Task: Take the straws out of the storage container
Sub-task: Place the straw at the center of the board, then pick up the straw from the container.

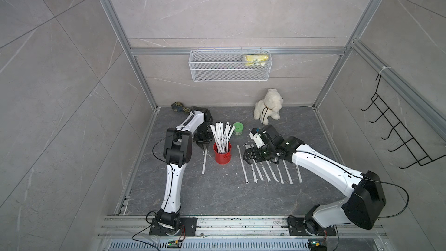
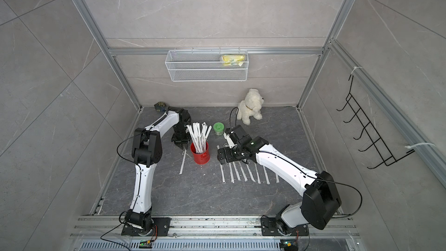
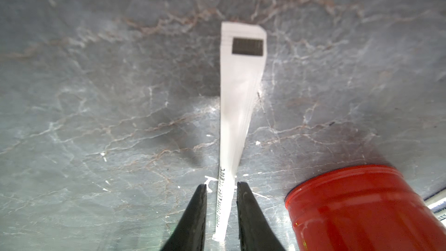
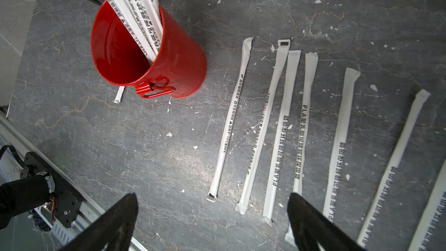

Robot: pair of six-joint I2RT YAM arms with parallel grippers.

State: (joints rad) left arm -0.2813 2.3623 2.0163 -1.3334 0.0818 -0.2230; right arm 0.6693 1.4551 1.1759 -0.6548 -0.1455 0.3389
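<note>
The storage container, a red can [image 1: 222,153] [image 2: 200,154] [image 3: 362,208] [image 4: 169,63], stands upright mid-floor with several white wrapped straws [image 1: 220,132] [image 2: 198,134] [image 4: 135,8] sticking out of it. One straw [image 1: 204,162] [image 2: 182,164] [image 3: 241,92] lies flat on the floor left of the can. My left gripper [image 1: 202,146] [image 2: 181,146] [image 3: 222,185] points down over its far end, jaws slightly apart with a gap on each side of the straw. Right of the can, several straws [image 1: 245,176] [image 2: 222,175] [image 4: 229,121] lie in a row. My right gripper [image 1: 244,159] [image 2: 220,159] [image 4: 212,195] hovers wide open above them, holding nothing.
A green-lidded jar [image 1: 238,129] [image 2: 218,128] stands just behind the can. A white plush dog [image 1: 268,107] sits at the back wall under a wire basket [image 1: 229,65]. A black hook rack [image 1: 398,136] hangs on the right wall. A dark object [image 1: 178,107] lies in the back left corner.
</note>
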